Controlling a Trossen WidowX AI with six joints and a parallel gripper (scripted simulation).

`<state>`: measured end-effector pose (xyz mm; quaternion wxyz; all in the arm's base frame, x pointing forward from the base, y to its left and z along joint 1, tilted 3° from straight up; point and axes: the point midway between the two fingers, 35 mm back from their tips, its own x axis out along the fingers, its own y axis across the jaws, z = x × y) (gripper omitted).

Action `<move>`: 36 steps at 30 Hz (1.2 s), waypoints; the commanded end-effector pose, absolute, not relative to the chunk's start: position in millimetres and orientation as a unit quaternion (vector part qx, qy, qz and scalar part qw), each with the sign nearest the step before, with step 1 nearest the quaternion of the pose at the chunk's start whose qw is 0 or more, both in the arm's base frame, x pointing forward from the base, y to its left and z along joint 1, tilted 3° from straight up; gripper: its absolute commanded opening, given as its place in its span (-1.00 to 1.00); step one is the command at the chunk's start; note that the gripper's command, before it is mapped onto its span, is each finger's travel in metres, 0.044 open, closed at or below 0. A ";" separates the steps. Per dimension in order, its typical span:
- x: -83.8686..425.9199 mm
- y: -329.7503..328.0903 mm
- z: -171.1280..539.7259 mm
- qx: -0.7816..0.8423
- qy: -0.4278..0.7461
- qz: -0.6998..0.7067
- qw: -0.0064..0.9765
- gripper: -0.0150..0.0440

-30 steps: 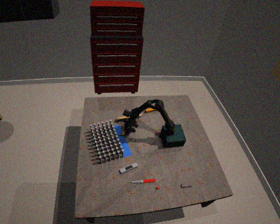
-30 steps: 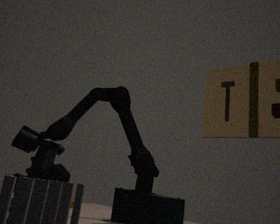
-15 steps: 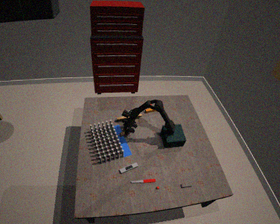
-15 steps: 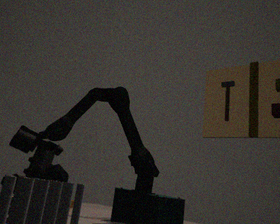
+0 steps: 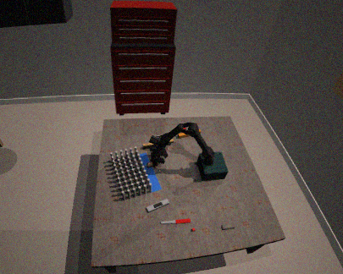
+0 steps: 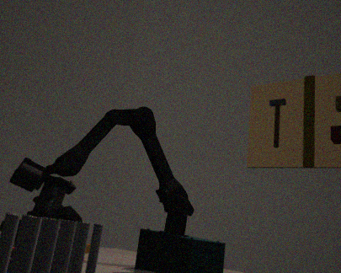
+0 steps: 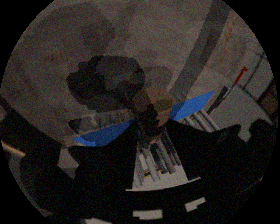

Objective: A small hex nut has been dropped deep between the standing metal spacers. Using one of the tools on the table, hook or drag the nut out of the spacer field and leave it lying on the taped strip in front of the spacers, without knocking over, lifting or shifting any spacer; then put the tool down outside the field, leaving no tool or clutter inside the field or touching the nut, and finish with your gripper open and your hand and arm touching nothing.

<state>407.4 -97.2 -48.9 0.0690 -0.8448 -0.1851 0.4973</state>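
The metal spacers stand upright in rows at the table's left. The blue taped strip lies along their right side. My gripper is low over the strip's back part, beside the spacers. It is shut on a tool with a brown, wood-coloured handle, whose end shows between the dark fingers in the wrist view. The rest of that tool is hidden by the fingers and the dark image. The hex nut cannot be made out in any view.
A grey tool with a dark window, a red-handled tool, a small red piece and a small dark tool lie toward the table's front. An orange piece lies behind the arm. My base is right of the strip.
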 end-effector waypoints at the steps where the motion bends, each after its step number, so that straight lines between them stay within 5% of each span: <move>1: 407.5 -96.7 -52.0 -0.845 -0.184 0.497 0.070 -0.49; 36: 387.0 -100.0 -53.1 -0.844 -0.185 0.498 0.070 -0.49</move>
